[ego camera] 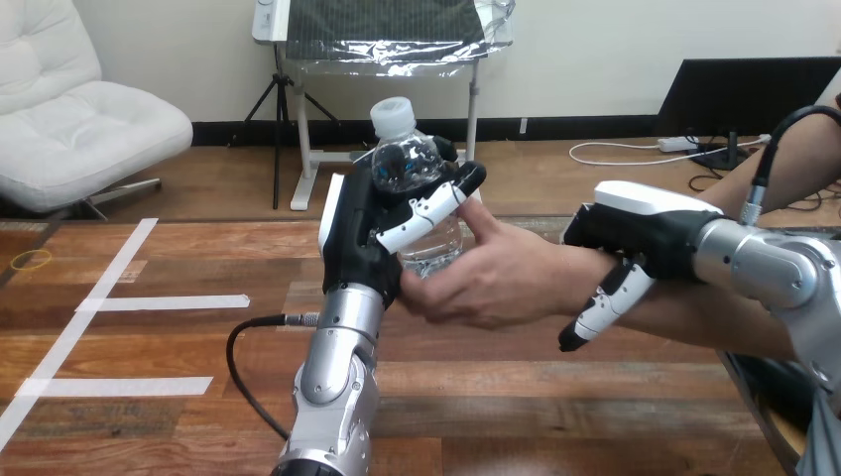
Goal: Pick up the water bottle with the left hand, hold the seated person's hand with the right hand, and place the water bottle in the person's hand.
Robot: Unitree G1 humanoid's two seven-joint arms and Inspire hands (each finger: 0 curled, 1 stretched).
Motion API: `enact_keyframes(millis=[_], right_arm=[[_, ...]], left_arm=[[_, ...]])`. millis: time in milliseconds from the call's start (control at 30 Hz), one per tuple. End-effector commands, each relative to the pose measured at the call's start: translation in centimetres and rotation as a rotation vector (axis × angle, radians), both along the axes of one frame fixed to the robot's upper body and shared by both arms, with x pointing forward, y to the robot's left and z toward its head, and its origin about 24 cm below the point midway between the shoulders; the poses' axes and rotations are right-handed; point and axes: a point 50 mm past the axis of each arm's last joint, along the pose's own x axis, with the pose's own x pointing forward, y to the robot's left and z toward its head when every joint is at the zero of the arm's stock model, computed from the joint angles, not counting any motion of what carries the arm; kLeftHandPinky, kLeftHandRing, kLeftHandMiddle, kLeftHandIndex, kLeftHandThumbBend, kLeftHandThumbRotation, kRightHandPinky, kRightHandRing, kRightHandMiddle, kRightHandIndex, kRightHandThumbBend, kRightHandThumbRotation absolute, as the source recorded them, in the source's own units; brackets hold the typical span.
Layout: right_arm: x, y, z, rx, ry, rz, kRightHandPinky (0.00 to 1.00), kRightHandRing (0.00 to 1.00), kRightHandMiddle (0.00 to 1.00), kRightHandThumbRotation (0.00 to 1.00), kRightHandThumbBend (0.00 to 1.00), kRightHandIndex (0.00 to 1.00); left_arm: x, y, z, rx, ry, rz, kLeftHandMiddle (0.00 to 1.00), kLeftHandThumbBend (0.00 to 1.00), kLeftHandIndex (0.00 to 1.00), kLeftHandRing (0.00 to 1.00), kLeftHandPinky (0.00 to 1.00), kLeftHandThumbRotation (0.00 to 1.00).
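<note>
Water bottle (407, 167) upright, cap (393, 115) up, in grasp of left hand (355, 233); right hand (645, 226) curled over person's wrist (567, 276).

Clear glossy plastic water bottle (405, 161) — wooden table (149, 407).

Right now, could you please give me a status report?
Left hand shut on water bottle. Right hand over person's wrist. Person's hand touching it. Nothing in the way.

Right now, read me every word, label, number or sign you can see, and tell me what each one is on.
None can be read.
The water bottle in the left hand: clear plastic, white cap, no legible label.
The tape strips on the table: plain white, no writing.
The right hand, curled over the person's wrist: no print.
</note>
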Motion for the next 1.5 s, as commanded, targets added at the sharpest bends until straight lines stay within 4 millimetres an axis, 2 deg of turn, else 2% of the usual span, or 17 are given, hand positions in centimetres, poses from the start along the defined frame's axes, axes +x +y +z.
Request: enact_keyframes(millis=[0,300,1100,1467], right_arm=[[1.2,1.2,3.1,0.017,-0.094,0.016,0.27,0.32,0.39,0.17,0.91,0.36],[1.4,1.7,3.4,0.04,-0.089,0.021,0.28,0.35,0.41,0.17,0.91,0.39],[1.5,2.2,4.2,0.057,-0.112,0.037,0.23,0.29,0.35,0.16,0.91,0.35],[1.4,1.9,4.0,0.06,-0.108,0.03,0.27,0.33,0.38,0.16,0.91,0.36]], left_arm=[[1.2,-1.8,3.3,-0.015,-0.121,-0.052,0.4,0.63,0.45,0.36,0.32,0.0],[1.1,-2.3,3.5,-0.008,-0.134,-0.07,0.41,0.64,0.45,0.36,0.33,0.0],[0.8,-3.0,2.8,-0.007,-0.101,-0.105,0.42,0.66,0.44,0.37,0.33,0.0],[0.6,-3.0,2.6,0.005,-0.103,-0.109,0.42,0.66,0.44,0.37,0.33,0.0]])
